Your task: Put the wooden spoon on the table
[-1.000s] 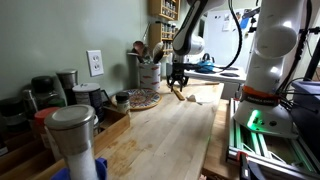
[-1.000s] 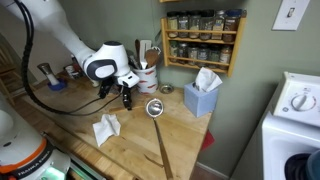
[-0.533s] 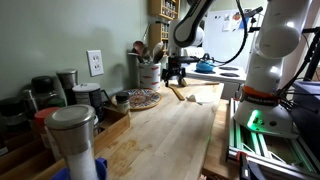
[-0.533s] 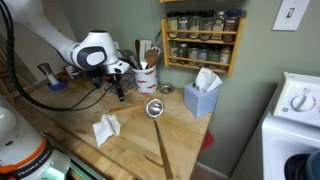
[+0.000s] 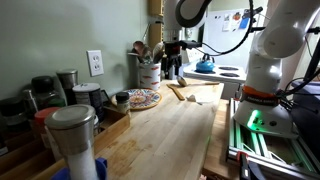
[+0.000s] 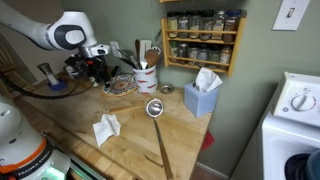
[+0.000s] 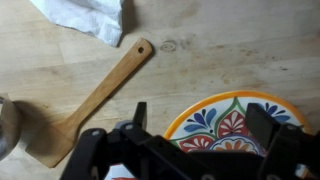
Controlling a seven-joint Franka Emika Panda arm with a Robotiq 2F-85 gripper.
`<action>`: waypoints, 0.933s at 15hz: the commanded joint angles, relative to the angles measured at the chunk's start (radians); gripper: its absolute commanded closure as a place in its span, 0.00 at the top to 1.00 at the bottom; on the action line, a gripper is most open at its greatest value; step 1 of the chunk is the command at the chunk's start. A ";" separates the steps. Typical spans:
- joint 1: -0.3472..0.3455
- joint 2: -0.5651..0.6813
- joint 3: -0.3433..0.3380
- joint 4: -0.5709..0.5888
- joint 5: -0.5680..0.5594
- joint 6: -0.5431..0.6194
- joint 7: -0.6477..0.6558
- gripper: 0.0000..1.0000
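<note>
One arm, three views. You are holding the gripper [image 7: 200,115] above the table [image 7: 230,55] with its jaws spread wide apart and nothing between them (in the wrist view the two dark fingers [image 7: 137,115] are framing only bare wood and part of a plate). The wooden spoon [image 7: 100,95] is lying flat on the table, free of the gripper. In the wrist view it is running diagonally, with its slim handle end pointing toward the upper middle and its wider end lying at the lower left. A crumpled white cloth [image 7: 90,18] is lying near the handle end, not touching it. The patterned plate [image 7: 235,120] is sitting beside the spoon on the same wood, with a strip of table showing between them.

In an exterior view the gripper [image 5: 172,68] is hanging in the air beside a white crock [image 5: 148,72] of utensils, well above the table [image 5: 180,135]. The spoon [image 5: 180,94] is lying on the planks below it, and the plate [image 5: 143,98] is resting close by. In an exterior view the gripper [image 6: 100,72] is hovering next to the crock [image 6: 146,76], while the cloth [image 6: 105,128] and a blue tissue box [image 6: 202,98] are sitting on the table [image 6: 130,150].
</note>
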 commanded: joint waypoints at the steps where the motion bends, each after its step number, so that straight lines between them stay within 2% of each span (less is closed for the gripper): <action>1: 0.035 -0.107 0.009 -0.019 0.014 -0.104 -0.078 1.00; 2: 0.045 -0.119 0.008 -0.018 0.010 -0.125 -0.110 1.00; 3: 0.022 -0.068 0.015 0.001 0.004 -0.083 -0.061 1.00; 14: 0.022 -0.073 0.015 0.003 0.004 -0.089 -0.066 1.00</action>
